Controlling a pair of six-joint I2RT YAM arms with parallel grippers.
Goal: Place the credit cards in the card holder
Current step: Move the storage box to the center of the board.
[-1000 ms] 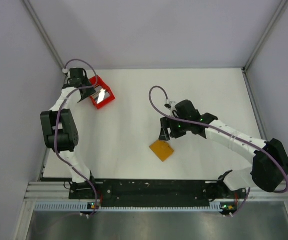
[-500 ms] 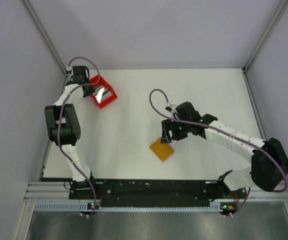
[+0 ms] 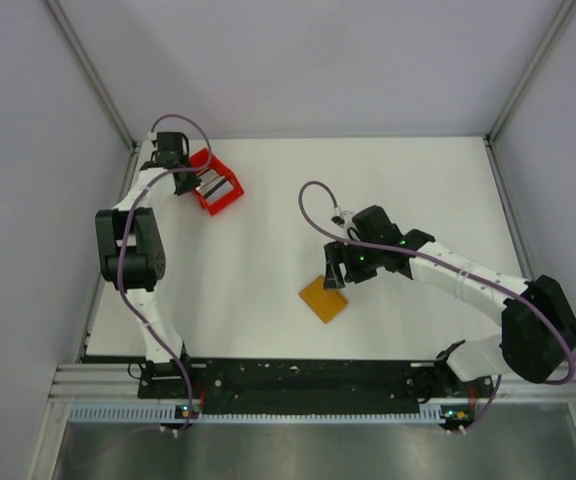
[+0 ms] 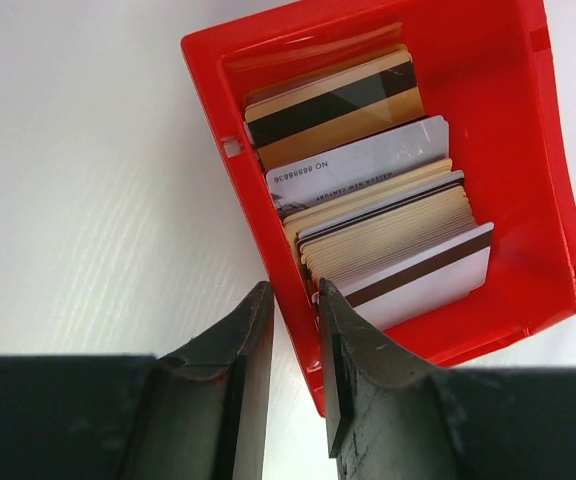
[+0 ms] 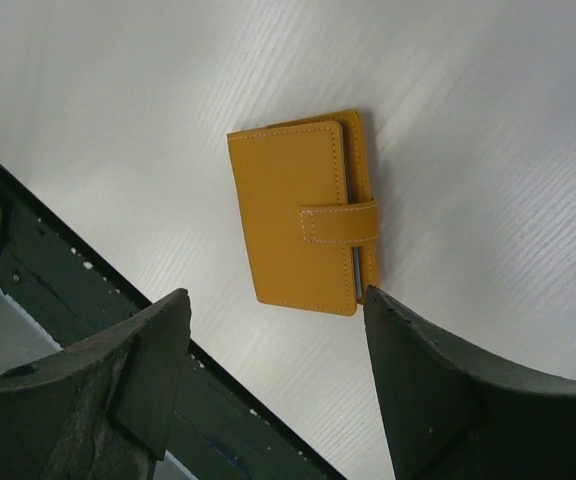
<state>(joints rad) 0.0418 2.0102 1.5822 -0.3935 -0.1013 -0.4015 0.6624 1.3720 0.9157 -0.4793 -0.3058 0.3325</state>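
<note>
Left wrist view: left end effector (image 4: 293, 290) is clenched on the wall of the red tray (image 4: 558, 200), not the credit cards (image 4: 368, 200) inside; tray could tip and spill; right end effector (image 5: 273, 297), released, hangs over the card holder (image 5: 298, 215), strapped shut on the worktop (image 5: 468, 100).

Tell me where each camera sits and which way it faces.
Top external: above and behind the arm bases, looking down at the table; both arms show whole.
Left wrist: looks down past the left gripper, clamped on the wall of the red tray, at the cards inside.
Right wrist: looks down through the open right gripper at the card holder.
Shared: the red tray and card holder also appear in the top view.
</note>
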